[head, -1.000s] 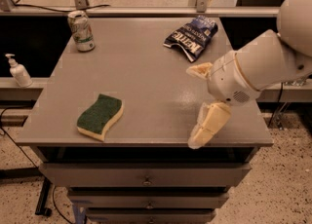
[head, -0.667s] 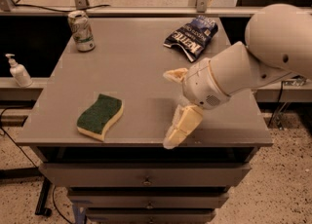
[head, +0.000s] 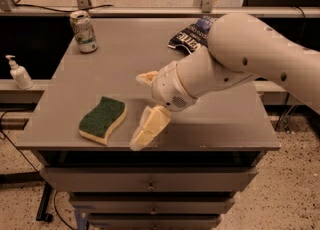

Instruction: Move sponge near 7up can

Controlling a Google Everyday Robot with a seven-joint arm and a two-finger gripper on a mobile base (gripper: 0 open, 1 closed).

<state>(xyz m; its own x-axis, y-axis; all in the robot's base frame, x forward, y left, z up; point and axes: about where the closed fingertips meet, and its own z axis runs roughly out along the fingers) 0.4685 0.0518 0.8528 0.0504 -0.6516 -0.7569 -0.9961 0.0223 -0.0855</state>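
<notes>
The sponge (head: 103, 119), dark green on top over pale yellow foam, lies flat near the front left of the grey table (head: 120, 54). The 7up can (head: 83, 31) stands upright at the table's back left corner. My gripper (head: 141, 111) is just right of the sponge, a little above the table, not touching it. It is open: one cream finger (head: 148, 128) points down toward the front edge and the other (head: 146, 78) sits farther back. It holds nothing.
A dark blue chip bag (head: 190, 36) lies at the back right, partly hidden by my white arm (head: 240, 56). A white pump bottle (head: 19, 73) stands on a lower ledge left of the table. Drawers (head: 150, 186) sit below the front edge.
My arm and gripper have moved left across the table toward the sponge. The sponge and can have not moved.
</notes>
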